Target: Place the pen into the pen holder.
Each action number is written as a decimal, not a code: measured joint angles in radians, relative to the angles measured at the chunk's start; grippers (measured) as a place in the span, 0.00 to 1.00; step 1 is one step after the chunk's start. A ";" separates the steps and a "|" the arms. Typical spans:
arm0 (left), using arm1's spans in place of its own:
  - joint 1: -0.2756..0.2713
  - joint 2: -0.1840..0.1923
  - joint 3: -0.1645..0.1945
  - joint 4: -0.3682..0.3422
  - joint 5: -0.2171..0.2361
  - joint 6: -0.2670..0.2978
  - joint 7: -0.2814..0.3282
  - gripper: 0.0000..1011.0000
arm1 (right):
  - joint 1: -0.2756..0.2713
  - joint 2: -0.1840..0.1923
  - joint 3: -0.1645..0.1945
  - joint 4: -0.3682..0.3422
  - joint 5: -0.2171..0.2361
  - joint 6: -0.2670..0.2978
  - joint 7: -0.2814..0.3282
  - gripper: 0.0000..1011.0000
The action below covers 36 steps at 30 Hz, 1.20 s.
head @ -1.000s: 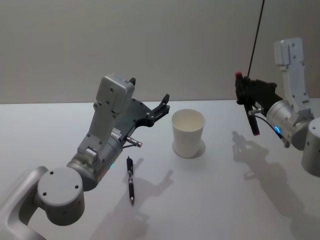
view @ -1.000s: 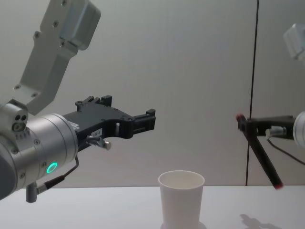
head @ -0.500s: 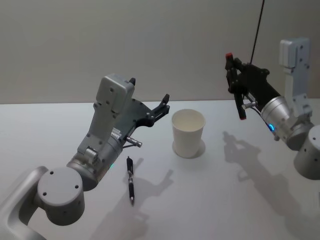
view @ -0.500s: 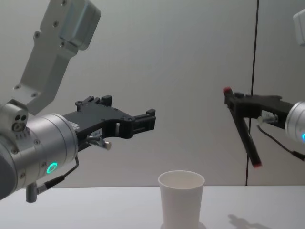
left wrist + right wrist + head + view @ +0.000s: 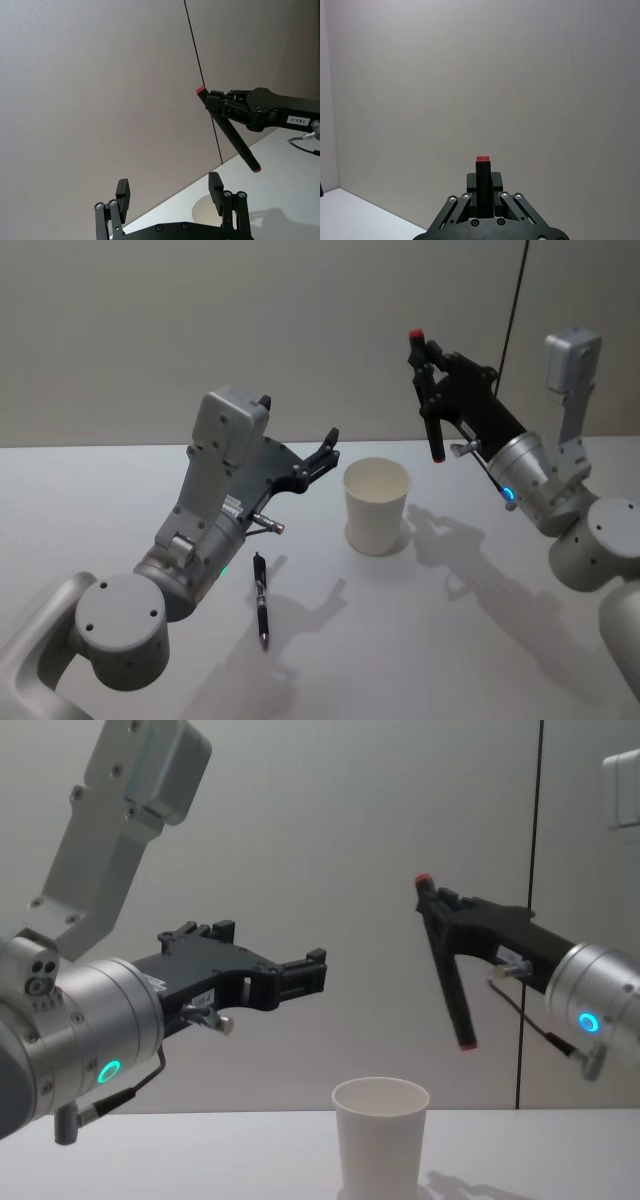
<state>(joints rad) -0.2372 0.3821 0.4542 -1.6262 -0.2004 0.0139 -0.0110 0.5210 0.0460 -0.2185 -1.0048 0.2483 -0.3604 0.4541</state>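
Right claw (image 5: pixel 428 368) is up in the air right of centre, clamped tight on a black pen (image 5: pixel 433 430) near its upper end. The pen hangs nearly upright with a slight tilt and has red at both tips. From the chest view the pen (image 5: pixel 455 995) has its lower tip above the cup (image 5: pixel 380 1140) and a bit to the right of its rim, clear of it and not inside. The right wrist view shows the red top of the pen (image 5: pixel 482 172) poking up between the closed fingers. The cup (image 5: pixel 377 510) is white, upright and stands mid bench (image 5: pixel 450 640). Left claw (image 5: pixel 298 420) hovers left of the cup, above the bench, spread wide with nothing in it. The left wrist view shows its fingers (image 5: pixel 122 187) well apart, with the right claw (image 5: pixel 215 102) and pen (image 5: pixel 235 142) farther off. A second pen (image 5: pixel 261 600) lies flat on the bench near-left of the cup, below the left arm, apart from both claws.
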 joint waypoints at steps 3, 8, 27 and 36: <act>0.000 0.000 0.000 0.000 0.000 0.000 0.000 0.99 | 0.028 -0.011 -0.004 0.058 0.018 -0.043 0.032 0.16; 0.000 0.000 0.000 0.000 0.000 0.000 0.000 0.99 | 0.071 -0.027 -0.008 0.147 0.038 -0.101 0.074 0.16; 0.000 0.000 0.000 0.000 0.000 0.000 0.000 0.99 | 0.213 -0.076 -0.018 0.468 0.089 -0.279 0.179 0.16; 0.000 0.000 0.000 0.000 0.000 0.000 0.000 0.99 | 0.261 -0.094 -0.020 0.593 0.107 -0.344 0.214 0.16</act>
<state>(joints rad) -0.2371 0.3821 0.4542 -1.6262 -0.2004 0.0139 -0.0109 0.7817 -0.0484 -0.2388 -0.4121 0.3550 -0.7044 0.6678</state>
